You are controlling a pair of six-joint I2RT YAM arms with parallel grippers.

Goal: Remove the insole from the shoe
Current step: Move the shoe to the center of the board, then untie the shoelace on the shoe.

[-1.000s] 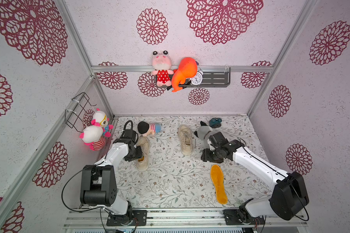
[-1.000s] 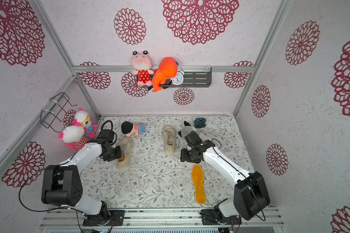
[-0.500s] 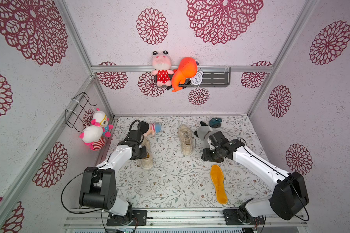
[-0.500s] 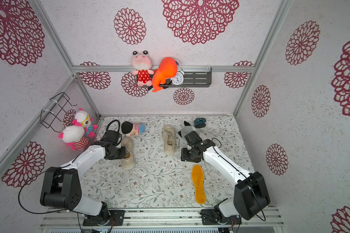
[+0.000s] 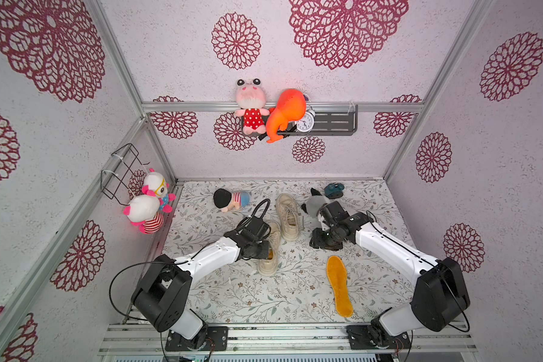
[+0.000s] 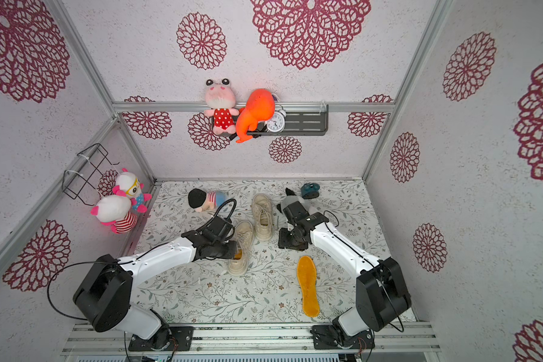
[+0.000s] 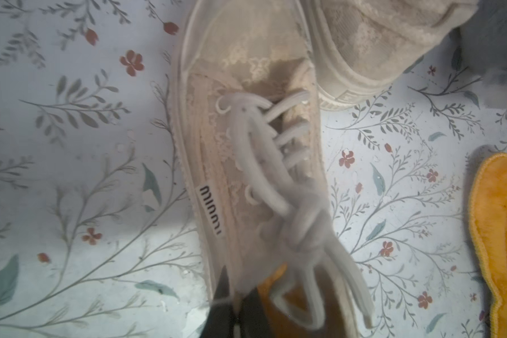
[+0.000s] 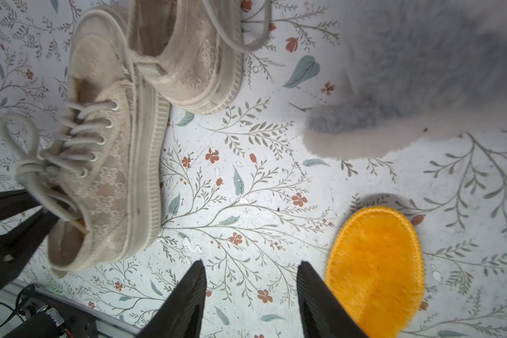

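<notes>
A beige lace-up shoe (image 5: 268,254) (image 6: 240,250) lies mid-mat. My left gripper (image 7: 238,292) (image 5: 264,249) is shut on its side wall at the opening, one finger (image 7: 223,281) outside and one inside. Part of an orange insole (image 7: 293,298) (image 6: 238,254) shows inside this shoe (image 7: 246,146) (image 8: 109,175). A second orange insole (image 5: 339,285) (image 6: 308,285) (image 8: 378,263) lies loose on the mat at the front right. My right gripper (image 8: 251,266) (image 5: 318,241) hangs open over bare mat between the shoe and the loose insole, holding nothing.
A second beige shoe (image 5: 287,216) (image 8: 193,58) lies just behind the held one, touching it. A grey plush toy (image 5: 314,203) (image 8: 422,58) sits by the right wrist. A small doll (image 5: 231,199) and a teal object (image 5: 334,189) lie near the back wall.
My left gripper closed on the shoe's side and dragged the shoe right, toward the middle of the mat. My right gripper's jaws narrowed a little; that arm barely moved.
</notes>
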